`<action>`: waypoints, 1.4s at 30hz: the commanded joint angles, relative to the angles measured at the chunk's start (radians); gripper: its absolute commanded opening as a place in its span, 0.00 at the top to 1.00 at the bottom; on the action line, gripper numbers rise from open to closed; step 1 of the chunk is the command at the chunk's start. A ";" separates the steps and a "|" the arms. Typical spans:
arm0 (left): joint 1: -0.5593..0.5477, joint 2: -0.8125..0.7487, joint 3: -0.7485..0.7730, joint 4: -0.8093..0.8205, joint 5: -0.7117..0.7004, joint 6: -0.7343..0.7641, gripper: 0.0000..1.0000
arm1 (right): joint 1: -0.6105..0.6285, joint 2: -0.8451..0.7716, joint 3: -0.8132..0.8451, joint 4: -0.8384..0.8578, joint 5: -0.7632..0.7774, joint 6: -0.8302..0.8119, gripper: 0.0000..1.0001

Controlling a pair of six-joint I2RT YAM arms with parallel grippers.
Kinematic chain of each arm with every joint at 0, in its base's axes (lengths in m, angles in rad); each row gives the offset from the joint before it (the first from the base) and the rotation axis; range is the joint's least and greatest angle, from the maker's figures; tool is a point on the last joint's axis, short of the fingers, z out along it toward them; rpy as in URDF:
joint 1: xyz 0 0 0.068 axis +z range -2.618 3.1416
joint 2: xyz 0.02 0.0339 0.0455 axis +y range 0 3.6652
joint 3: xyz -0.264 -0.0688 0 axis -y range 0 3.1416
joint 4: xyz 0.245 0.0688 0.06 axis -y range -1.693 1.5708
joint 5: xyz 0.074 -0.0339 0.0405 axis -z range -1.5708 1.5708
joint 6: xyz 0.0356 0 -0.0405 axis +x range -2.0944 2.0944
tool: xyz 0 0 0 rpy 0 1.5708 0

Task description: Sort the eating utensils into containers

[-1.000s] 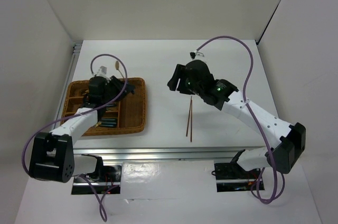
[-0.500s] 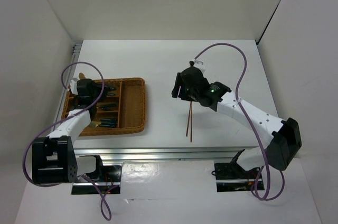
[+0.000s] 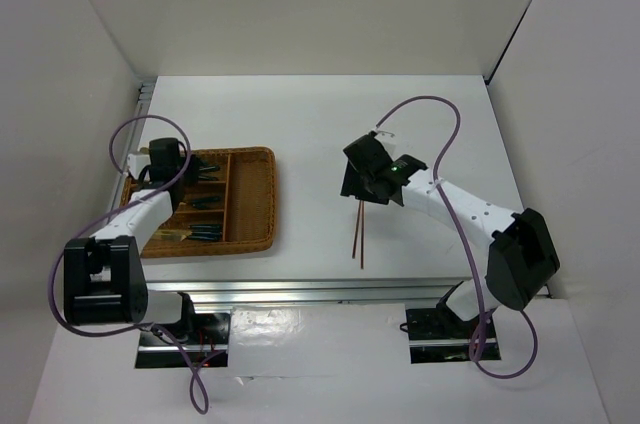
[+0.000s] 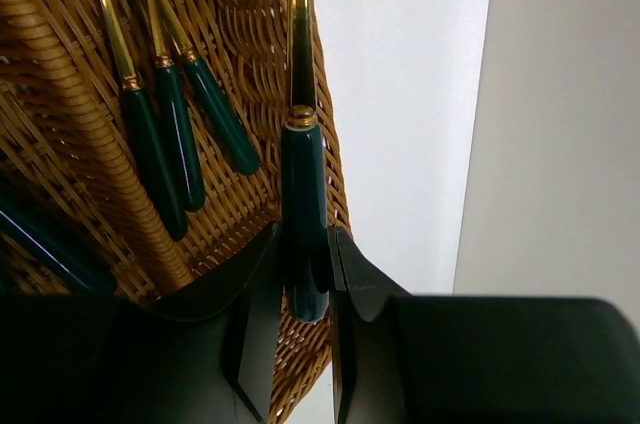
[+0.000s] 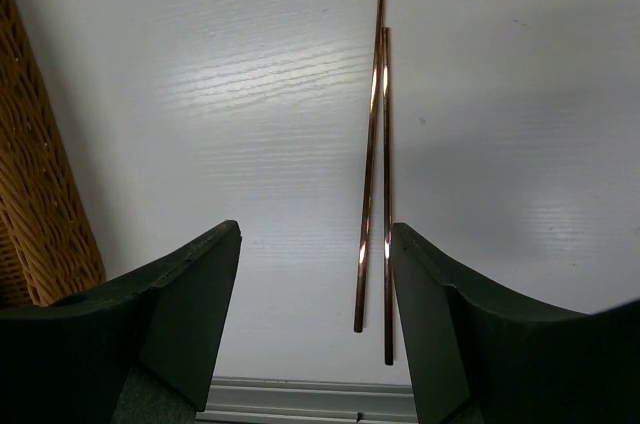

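Observation:
My left gripper is over the far left end of the brown wicker tray. In the left wrist view it is shut on the dark teal handle of a utensil whose gold shaft runs up out of frame over the tray's rim. Three teal-handled utensils lie in the tray beside it. Two reddish-brown chopsticks lie side by side on the table. My right gripper is open just above their far ends. In the right wrist view the chopsticks lie between the open fingers, nearer the right one.
More teal-handled utensils lie in the tray's compartments. The tray's edge shows at the left of the right wrist view. The table's front rail runs just past the chopsticks' near ends. White walls stand on three sides.
My left gripper has swung left, from over the tray's middle to its far left end, with the utensil in it. My right gripper has turned and moved closer to the chopsticks.

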 commanded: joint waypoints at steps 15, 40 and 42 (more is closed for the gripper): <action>0.004 0.089 0.078 -0.045 -0.013 -0.133 0.50 | -0.015 0.005 -0.028 0.000 -0.014 0.010 0.32; 0.014 -0.174 0.098 -0.049 0.286 0.318 0.35 | -0.015 0.111 -0.139 0.127 -0.105 -0.005 0.49; 0.014 -0.211 0.089 -0.028 0.297 0.342 0.35 | -0.015 0.129 -0.139 0.137 -0.114 -0.005 0.52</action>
